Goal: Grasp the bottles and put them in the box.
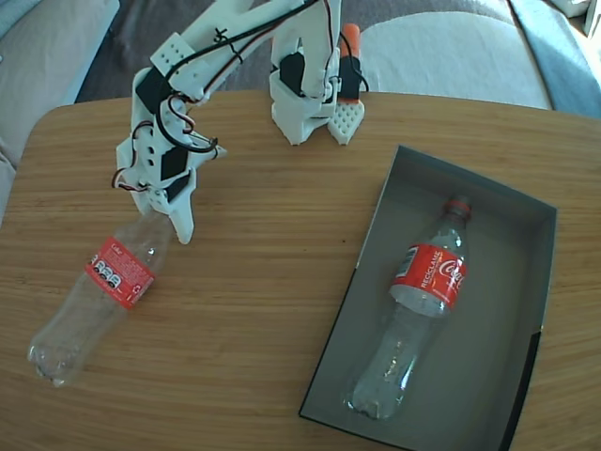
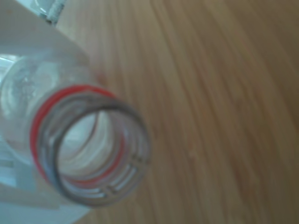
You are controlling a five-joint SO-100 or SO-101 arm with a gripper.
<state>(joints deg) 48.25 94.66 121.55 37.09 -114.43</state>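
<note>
While one bottle (image 1: 418,318) already lies in the box (image 1: 512,193), the hand (image 1: 174,211) sits at the neck of the other bottle (image 1: 94,301) on the tabletop (image 1: 272,272).

Empty, capless and clear, this bottle looks light, thin-walled and slippery, so the stiff threaded neck with its red ring (image 2: 46,109), right against the hand in the wrist view, seems the best hold. The hand is part open, but I cannot tell whether it grips. Between hand and box the tabletop is bare; only the low near wall and the boxed bottle crowd the remaining space.
</note>
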